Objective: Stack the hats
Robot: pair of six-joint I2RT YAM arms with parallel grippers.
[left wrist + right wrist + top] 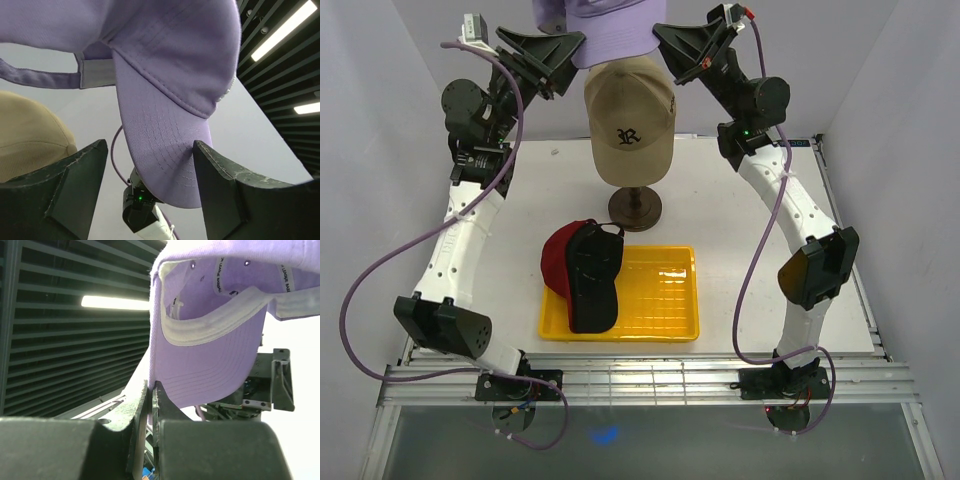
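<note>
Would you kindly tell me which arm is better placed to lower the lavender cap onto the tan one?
Right: the right pincer is shut on the lavender cap, which hangs above the tan cap. The left pincer stands open around the brim, gripping nothing.

Ahead of me a yellow plastic tray (665, 292) lies on the white table (720, 200). Just beyond its far edge, a round dark wooden stand base (635, 209) stands apart from it.

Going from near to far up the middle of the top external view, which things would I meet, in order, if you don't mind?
black hat → dark round stand base → tan hat → lavender hat
</note>
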